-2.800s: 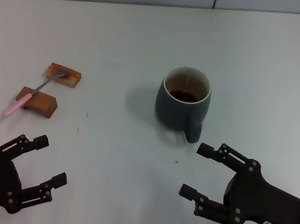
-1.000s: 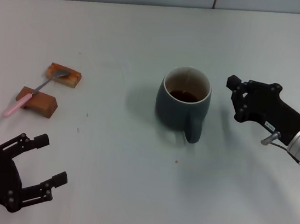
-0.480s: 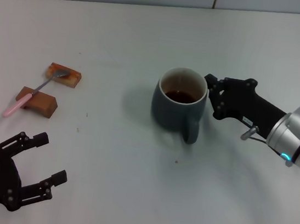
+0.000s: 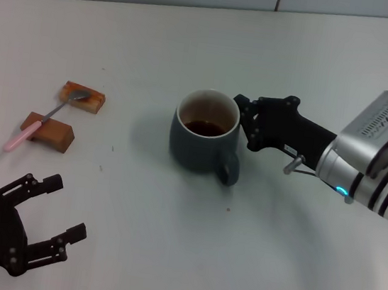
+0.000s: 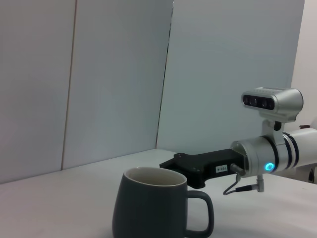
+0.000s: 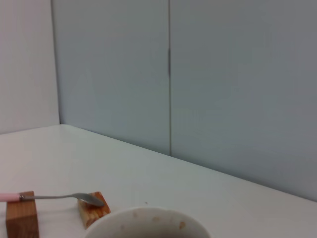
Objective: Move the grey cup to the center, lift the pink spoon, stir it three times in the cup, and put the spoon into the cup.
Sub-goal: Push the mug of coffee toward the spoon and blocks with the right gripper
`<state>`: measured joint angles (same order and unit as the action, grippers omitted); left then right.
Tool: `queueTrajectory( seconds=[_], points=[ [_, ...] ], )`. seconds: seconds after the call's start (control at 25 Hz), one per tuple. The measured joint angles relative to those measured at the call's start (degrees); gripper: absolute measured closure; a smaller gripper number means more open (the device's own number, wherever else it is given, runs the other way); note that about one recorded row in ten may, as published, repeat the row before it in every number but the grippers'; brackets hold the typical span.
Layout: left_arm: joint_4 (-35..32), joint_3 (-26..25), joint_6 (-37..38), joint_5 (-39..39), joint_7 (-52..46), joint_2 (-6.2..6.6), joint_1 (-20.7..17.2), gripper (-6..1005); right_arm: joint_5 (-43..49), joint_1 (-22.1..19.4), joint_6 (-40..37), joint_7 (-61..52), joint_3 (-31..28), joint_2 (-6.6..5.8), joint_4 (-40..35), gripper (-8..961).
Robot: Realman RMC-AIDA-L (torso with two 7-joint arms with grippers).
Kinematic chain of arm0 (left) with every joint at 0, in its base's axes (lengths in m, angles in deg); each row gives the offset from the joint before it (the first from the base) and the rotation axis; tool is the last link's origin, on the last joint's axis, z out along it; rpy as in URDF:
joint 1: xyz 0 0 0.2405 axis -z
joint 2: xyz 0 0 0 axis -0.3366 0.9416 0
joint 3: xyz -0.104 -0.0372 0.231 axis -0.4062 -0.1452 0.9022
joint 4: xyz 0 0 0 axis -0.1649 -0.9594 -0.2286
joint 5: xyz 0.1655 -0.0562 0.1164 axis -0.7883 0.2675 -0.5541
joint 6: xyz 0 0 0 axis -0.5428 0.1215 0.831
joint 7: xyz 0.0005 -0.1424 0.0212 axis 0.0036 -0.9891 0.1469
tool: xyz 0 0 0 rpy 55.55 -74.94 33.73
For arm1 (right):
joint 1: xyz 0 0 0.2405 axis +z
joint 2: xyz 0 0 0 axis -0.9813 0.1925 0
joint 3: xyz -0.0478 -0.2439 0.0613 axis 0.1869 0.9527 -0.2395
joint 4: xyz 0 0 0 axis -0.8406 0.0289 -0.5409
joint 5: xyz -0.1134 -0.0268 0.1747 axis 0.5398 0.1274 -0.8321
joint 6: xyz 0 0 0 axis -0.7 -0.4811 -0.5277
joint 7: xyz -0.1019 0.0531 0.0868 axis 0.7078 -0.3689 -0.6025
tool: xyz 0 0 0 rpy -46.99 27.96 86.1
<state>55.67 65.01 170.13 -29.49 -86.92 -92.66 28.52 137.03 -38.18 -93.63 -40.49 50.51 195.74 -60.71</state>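
We find the right gripper (image 4: 244,119) pressed against the grey cup (image 4: 200,140), fingers closed; we advise a slow, level push so the coffee (image 4: 204,127) stays in.

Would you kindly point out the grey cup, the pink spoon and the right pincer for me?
grey cup (image 4: 197,147): head view, on its outer wall below the rim.
pink spoon (image 4: 21,139): head view, on its pink handle.
right pincer (image 4: 246,120): head view, at the fingertips against the cup's side.
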Motion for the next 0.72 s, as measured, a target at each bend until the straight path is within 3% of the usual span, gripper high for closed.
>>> queueTrajectory(
  seconds=[0.52,0.68,0.72],
  points=[
    [0.0,0.4,0.2,-0.1,0.1,-0.07,0.0,137,1.5,3.8,2.5,0.0,-0.4,0.02,2.3,915],
    [0.0,0.3,0.3,-0.1,0.1,-0.1,-0.1,137,1.2,2.8,2.1,0.0,-1.1,-0.12,1.4,911],
    [0.0,0.2,0.2,-0.1,0.2,-0.06,-0.1,137,0.9,0.9,0.5,-0.3,-2.6,-0.28,0.0,910]
  ],
)
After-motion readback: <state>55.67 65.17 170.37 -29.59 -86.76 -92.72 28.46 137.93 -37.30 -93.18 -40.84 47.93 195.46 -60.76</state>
